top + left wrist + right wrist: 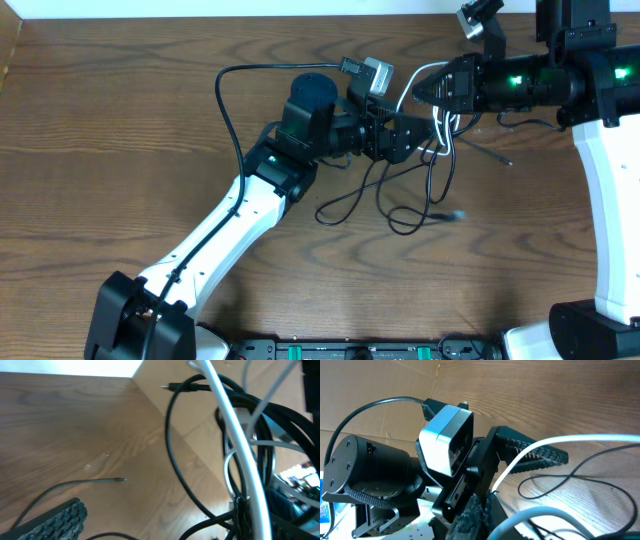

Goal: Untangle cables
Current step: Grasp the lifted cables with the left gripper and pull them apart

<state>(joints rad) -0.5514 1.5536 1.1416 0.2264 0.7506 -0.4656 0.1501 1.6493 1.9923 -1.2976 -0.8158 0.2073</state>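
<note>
Your right pincer (440, 100), closed, holds the knot of thin black and white cords (240, 450) above the brown wooden worktop (120, 120); close your open left pincer (405, 135) on one strand, pull gently sideways

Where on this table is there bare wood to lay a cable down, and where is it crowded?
Bare wood: the wide stretch of table left of the left arm, and the patch between the black cables and the right arm's white column. Crowded: the middle, where both arms meet over the tangle of black cables and the white cable.
</note>
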